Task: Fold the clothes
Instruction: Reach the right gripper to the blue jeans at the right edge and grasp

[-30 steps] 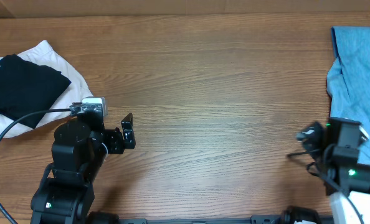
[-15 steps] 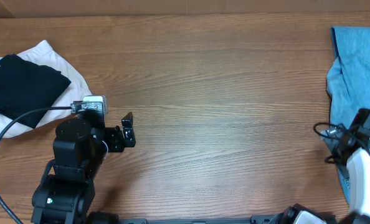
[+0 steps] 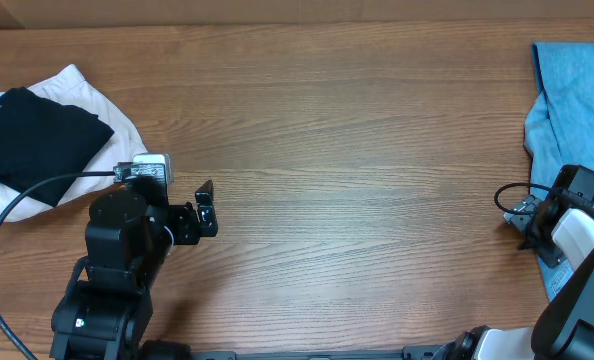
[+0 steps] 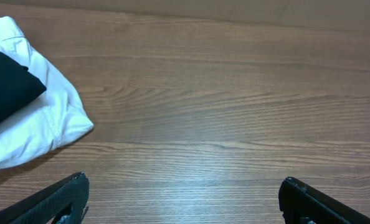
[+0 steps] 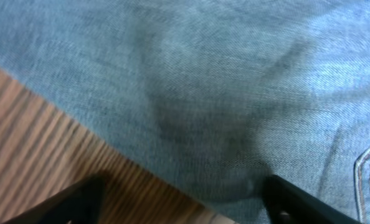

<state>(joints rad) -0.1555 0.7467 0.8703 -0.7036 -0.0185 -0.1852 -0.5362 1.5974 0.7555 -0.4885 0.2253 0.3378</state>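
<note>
The jeans (image 3: 575, 105) lie crumpled at the far right edge of the table (image 3: 357, 150). No fold is made yet, so all the folding is left. The right claw (image 5: 180, 190) sits wide over the near jeans edge, not pinching. The left claw (image 4: 184, 186) is wide and holds nothing. A second ago the right claw was over bare table; now it has reached the jeans.

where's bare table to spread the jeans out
The table is bare across its middle, between the left gripper and the jeans. The strip along the far edge is free. Crowded: the far left corner, black garment on white garment, and the right edge, where the right gripper hangs over denim.
</note>
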